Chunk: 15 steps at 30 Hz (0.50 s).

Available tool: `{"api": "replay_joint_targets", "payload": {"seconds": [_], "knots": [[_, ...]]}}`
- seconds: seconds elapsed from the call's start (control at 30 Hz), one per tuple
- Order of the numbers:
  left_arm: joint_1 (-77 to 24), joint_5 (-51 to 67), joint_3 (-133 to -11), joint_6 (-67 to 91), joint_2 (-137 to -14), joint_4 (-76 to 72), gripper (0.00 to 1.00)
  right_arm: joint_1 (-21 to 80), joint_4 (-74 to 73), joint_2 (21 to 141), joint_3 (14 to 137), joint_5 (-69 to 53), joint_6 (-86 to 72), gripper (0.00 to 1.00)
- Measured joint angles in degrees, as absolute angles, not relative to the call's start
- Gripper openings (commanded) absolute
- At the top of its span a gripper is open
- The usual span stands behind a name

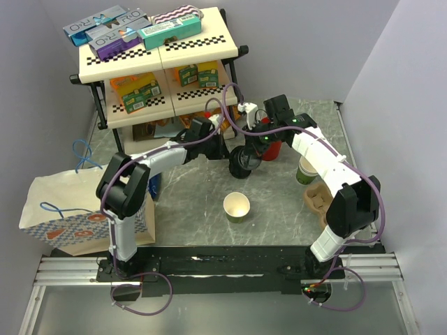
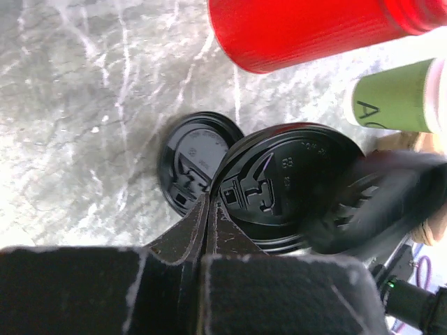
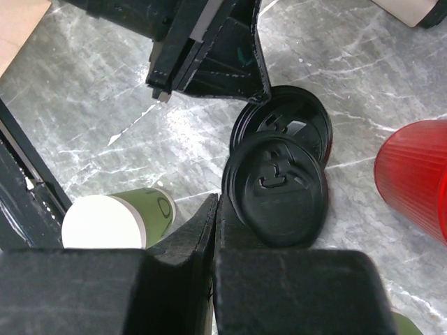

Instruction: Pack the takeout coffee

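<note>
Top external view: the green cup stands upright and uncovered on the table, cream interior exposed, well apart from both grippers.

**Task status**
- Lid not yet fitted. The black lid is near the red cup, overlapping a second lid.
- Left gripper: fingers pressed together, tips at the rim of the black lid. Whether the rim is caught between them cannot be told.
- Right gripper: fingers pressed together at the opposite rim; grip likewise cannot be told.
- Judged remaining: cap the cup, then pack it. The cup carrier and paper bag hold no cup in view.

**Legible markings**
- Blue boxes on the top shelf: "ORO", partial.
- Second green cup: a dark letter resembling "A".
- Black lid: small raised characters, too small to read reliably.
</note>
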<state>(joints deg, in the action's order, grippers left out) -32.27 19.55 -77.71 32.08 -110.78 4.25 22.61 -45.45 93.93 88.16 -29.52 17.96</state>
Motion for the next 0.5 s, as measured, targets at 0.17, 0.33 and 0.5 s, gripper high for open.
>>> {"api": "replay_joint_targets", "payload": {"seconds": [0.17, 0.33, 0.5], "knots": [[-32.10, 19.14, -77.93, 31.83, -112.27, 5.41, 0.01, 22.59, -45.45, 93.93, 88.16, -29.39, 17.98, 0.00], [-32.12, 19.14, -77.84, 31.20, -113.23, 6.31, 0.01, 22.57, -45.45, 93.93, 88.16, -29.39, 17.96, 0.00], [-32.12, 19.18, -77.76, 31.05, -113.32, 6.52, 0.13, 22.55, -45.43, 93.93, 88.16, -29.36, 18.04, 0.00]]}}
